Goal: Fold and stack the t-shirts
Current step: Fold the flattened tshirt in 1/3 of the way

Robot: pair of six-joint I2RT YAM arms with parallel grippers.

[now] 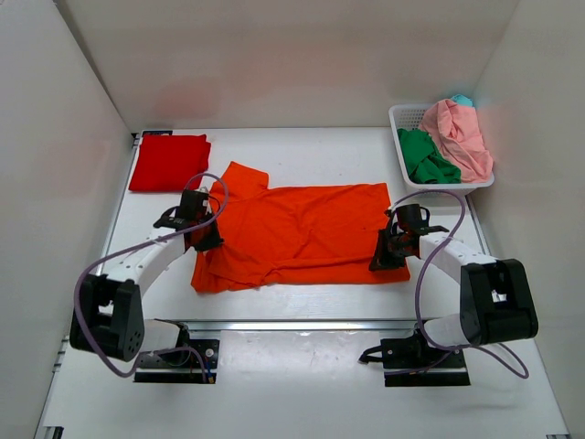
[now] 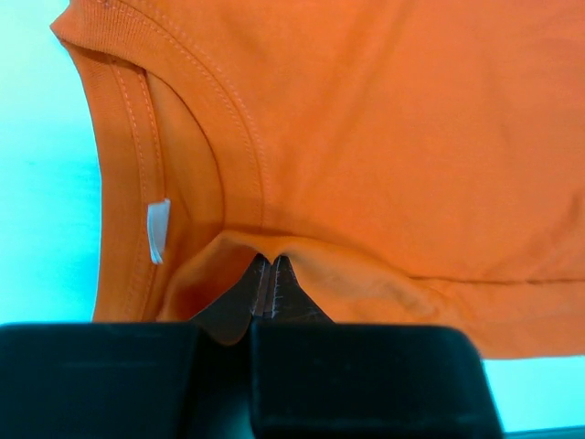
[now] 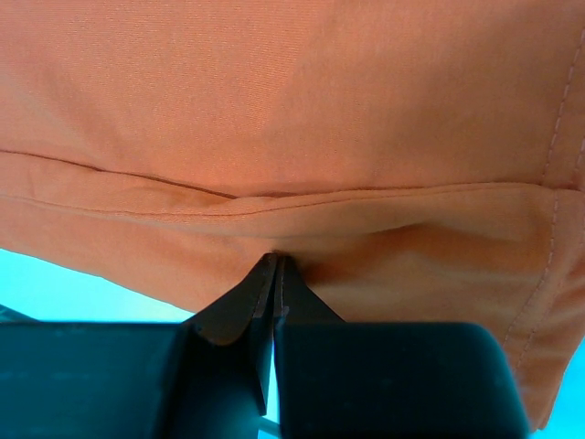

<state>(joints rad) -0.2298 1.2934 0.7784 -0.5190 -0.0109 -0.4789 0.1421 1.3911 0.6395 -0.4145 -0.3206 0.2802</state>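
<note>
The orange shirt [image 1: 302, 233] lies mid-frame on the worktop [image 1: 302, 151]. Its long axis runs left to right, collar left, hem right. The cloth is creased. The left end effector [image 2: 271, 274] pinches cloth beside the collar; the right end effector [image 3: 275, 270] pinches the hem.

Overhead; wrist close-ups of orange shirt [image 1: 302, 233]

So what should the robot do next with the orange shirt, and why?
Probably keep the hem end still, lay the collar end down and let go of it. The left end effector is shut on the orange t-shirt by its collar, the right end effector is shut on its hem, and the shirt lies spread out.
</note>
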